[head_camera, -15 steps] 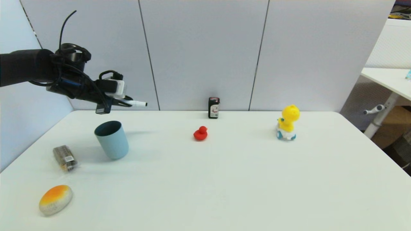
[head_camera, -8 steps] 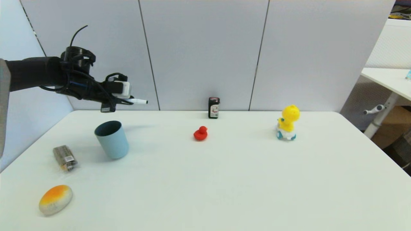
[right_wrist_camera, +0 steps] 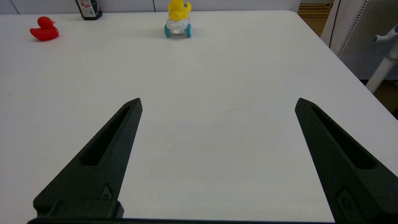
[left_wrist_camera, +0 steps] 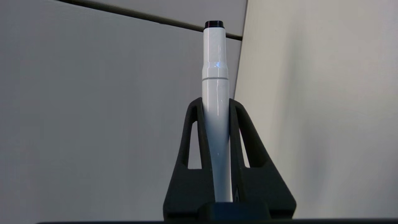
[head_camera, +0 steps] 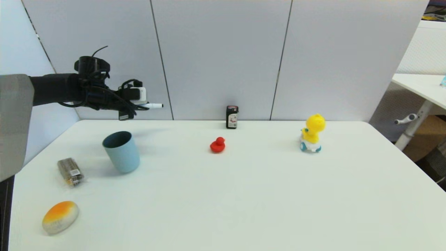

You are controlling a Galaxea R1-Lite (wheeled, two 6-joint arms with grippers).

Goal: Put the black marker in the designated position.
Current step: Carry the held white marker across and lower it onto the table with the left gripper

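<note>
Table, white, carries all the loose items. Left arm reaches in from the left edge, raised over the table's far-left corner, roughly level. Left gripper is clamped tight on the marker: both fingers press the white barrel, black end pointing away from the wrist toward the back wall. In the head view the marker sticks out level from the gripper, in the air, above and behind the cup. Right gripper hovers low over bare table at the near right, fingers spread wide, nothing between them. Cup stands upright at left. Dino toy far right, bottle at the back edge, duck just in front of it.
</note>
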